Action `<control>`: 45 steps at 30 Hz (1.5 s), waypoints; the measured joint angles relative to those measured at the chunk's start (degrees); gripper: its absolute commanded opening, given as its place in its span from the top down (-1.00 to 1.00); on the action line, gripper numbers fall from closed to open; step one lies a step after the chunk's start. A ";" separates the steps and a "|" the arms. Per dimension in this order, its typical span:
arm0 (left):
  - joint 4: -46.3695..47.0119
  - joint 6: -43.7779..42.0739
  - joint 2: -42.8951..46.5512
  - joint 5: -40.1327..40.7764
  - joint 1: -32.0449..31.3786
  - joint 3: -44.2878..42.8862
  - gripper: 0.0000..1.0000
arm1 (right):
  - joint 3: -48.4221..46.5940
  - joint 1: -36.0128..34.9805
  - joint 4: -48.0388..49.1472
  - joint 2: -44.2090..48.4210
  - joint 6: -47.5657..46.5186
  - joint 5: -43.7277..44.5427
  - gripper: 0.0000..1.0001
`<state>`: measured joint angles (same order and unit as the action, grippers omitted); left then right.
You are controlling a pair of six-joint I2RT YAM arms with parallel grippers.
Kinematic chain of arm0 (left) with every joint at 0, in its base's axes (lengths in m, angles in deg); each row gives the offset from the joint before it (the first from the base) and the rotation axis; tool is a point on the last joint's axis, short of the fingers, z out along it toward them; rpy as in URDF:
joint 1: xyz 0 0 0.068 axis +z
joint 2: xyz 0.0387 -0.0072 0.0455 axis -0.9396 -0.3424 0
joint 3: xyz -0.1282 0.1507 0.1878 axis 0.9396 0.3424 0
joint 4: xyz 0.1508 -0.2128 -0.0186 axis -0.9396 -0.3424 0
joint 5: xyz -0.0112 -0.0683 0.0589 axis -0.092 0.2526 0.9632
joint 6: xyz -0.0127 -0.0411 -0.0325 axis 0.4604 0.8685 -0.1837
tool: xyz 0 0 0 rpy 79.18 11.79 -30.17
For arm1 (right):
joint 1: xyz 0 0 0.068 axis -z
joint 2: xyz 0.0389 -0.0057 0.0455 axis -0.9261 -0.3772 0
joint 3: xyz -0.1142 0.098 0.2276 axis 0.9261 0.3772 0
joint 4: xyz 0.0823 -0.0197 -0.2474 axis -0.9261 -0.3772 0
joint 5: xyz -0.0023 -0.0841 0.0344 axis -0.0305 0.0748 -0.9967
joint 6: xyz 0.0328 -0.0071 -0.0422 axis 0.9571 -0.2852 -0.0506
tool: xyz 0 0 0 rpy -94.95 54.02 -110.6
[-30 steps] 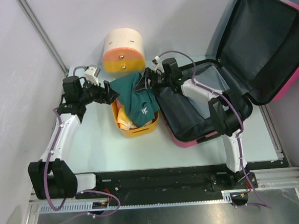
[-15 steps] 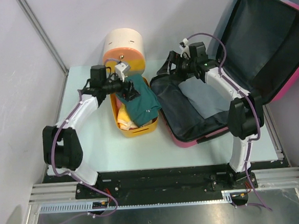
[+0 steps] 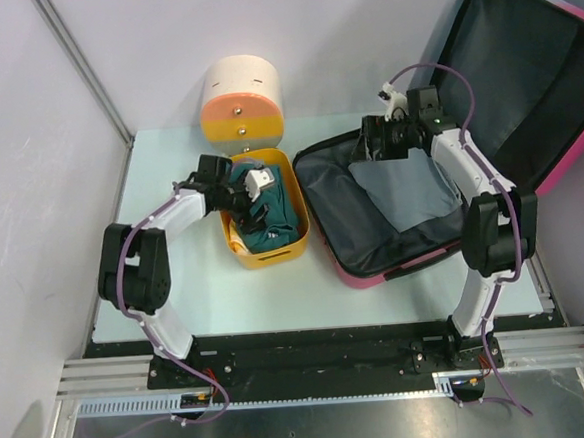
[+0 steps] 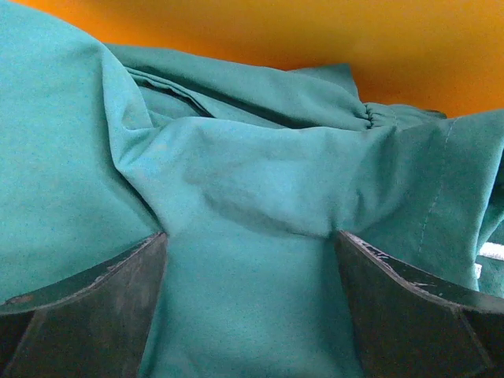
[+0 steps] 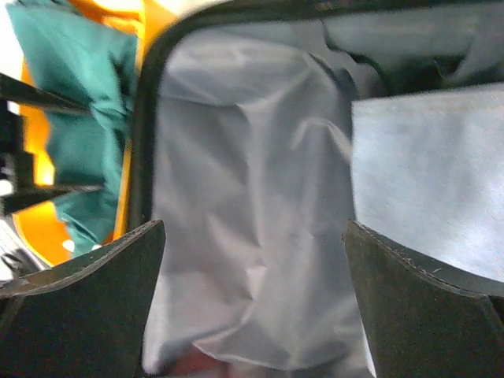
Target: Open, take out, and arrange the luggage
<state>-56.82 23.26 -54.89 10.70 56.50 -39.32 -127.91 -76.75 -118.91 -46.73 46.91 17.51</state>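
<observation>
We note the left gripper [image 4: 250, 234] has lowered the teal cloth [image 3: 280, 218] into the basket [image 3: 271, 257]; fingers wide apart, cloth between them. Right gripper [image 5: 252, 224], equally wide and empty, has shifted over grey cloth [image 3: 405, 191] inside the luggage [image 3: 518, 83], which lies open at table right.

Left claw [image 4: 250, 235], right claw [image 5: 252, 225] (both agape)

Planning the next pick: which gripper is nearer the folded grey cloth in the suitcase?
Right: right gripper hangs beside the folded grey cloth; left gripper is in the yellow plastic basket.
</observation>
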 measured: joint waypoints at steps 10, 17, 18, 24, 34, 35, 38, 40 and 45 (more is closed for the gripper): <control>-5.79 3.02 2.91 -1.79 0.09 -6.78 -0.95 | 6.23 -1.18 -6.45 0.33 -19.10 13.18 -0.77; -6.10 9.27 13.03 -3.21 0.15 -10.25 -0.98 | 15.39 -7.26 -4.72 0.63 -25.33 29.53 -0.88; -6.10 9.79 14.25 -3.21 0.15 -10.25 -0.98 | 15.45 -7.65 -4.31 0.57 -25.55 31.61 -0.88; -6.10 11.04 19.26 -3.04 0.15 -8.33 -0.99 | 15.45 -6.99 1.05 -2.05 -26.73 41.48 -0.86; -7.34 12.37 19.65 -2.93 0.15 -5.27 -0.99 | 15.45 -7.61 3.08 -5.77 -26.95 44.37 -0.60; -7.37 12.39 19.65 -2.91 0.15 -5.22 -0.99 | 15.45 -7.63 3.13 -5.77 -27.19 44.44 -0.34; -7.39 12.39 19.67 -2.82 0.15 -5.07 -0.99 | 15.45 -7.52 3.67 -5.77 -28.06 44.96 0.27; -7.39 12.39 19.67 -2.78 0.15 -4.98 -0.99 | 15.34 -6.97 4.46 -5.64 -28.65 45.27 0.67; -7.39 12.39 19.67 -2.80 0.15 -4.96 -0.99 | 15.32 -5.03 4.59 -4.48 -28.46 42.07 1.00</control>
<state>-64.21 35.66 -35.22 7.90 56.66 -44.28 -112.59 -81.77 -114.32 -51.21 18.45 59.58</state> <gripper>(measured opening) 0.994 0.099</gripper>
